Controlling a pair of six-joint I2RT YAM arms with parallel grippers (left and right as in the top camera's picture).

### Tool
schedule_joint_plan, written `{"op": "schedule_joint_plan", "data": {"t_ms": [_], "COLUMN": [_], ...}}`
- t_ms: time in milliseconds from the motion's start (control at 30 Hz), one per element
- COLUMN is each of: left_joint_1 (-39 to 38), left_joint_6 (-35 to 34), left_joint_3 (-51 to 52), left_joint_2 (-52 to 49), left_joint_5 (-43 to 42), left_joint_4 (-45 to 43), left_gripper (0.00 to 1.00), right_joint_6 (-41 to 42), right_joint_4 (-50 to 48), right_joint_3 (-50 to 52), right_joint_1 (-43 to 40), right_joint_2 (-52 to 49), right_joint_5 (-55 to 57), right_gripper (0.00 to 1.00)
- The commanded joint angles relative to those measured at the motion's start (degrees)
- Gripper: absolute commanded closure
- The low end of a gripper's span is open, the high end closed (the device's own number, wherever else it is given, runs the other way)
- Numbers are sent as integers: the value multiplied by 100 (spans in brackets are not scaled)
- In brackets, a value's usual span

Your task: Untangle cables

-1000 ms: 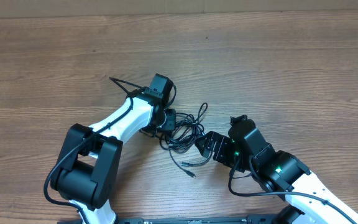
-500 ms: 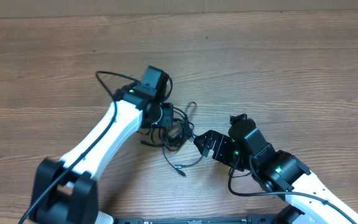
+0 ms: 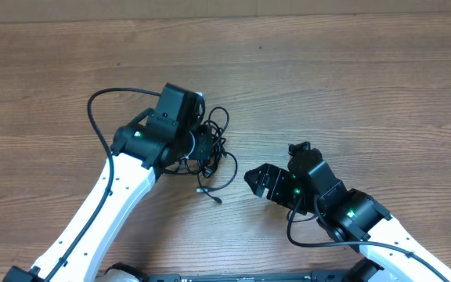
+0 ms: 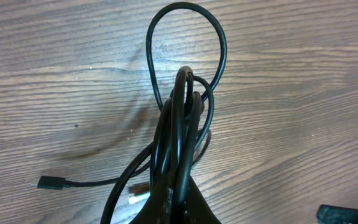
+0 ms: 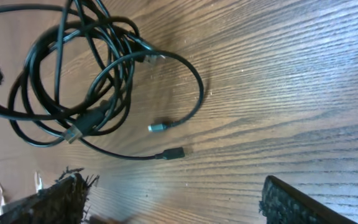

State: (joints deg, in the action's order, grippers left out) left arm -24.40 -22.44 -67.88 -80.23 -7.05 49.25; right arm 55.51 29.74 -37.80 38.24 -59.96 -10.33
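Observation:
The cables (image 3: 218, 135) are a tangled bundle of thin black cords left of the table's middle. My left gripper (image 3: 202, 150) is shut on the bundle. In the left wrist view the cords (image 4: 182, 106) run up out of the jaws (image 4: 179, 208) into a loop, with a black plug end (image 4: 46, 183) on the wood and a silvery tip (image 4: 139, 198) beside the jaws. One loose end (image 3: 218, 200) trails toward the front. My right gripper (image 3: 250, 178) is open and empty, apart from the bundle on its left. The right wrist view shows the tangle (image 5: 73, 81) and two plug ends (image 5: 156, 127) ahead of the open fingers (image 5: 173, 208).
The wooden table (image 3: 351, 86) extends on all sides. A thicker black wire (image 3: 100, 106) loops out from the left arm. The right arm's body (image 3: 343, 207) lies at the front right.
My left arm has lifted almost straight up, dragging the bundle away from the right gripper. The trailing ends moved to the left. The right arm has stayed put.

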Motion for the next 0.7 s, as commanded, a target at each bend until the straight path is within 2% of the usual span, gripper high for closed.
{"op": "schedule_joint_plan", "data": {"t_ms": [0,233,367,500,667], "left_joint_1": [-26,-28,-28,-28,-28], "left_joint_6": [-278,-400,776,2234,2896], "left_joint_3": [-131,-131,-131,-131,-131], "left_joint_2": [197,208,299,463,669], "left_joint_5": [2,-144,-949,-2190,-3029], "left_joint_4": [44,35,-42,-35,-44], "left_gripper": [96,96,96,96,96], "right_joint_6": [-55,-195,-195,-195,-76], "right_joint_4": [66,-66,-501,-946,-1196], "right_joint_3": [-17,-17,-17,-17,-17], "right_joint_1": [-4,-4,-4,-4,-4], "right_joint_2": [59,236,142,-24,-284], "right_joint_5": [-256,-461,-422,-409,-299], "right_gripper": [14,13,13,14,21]}}
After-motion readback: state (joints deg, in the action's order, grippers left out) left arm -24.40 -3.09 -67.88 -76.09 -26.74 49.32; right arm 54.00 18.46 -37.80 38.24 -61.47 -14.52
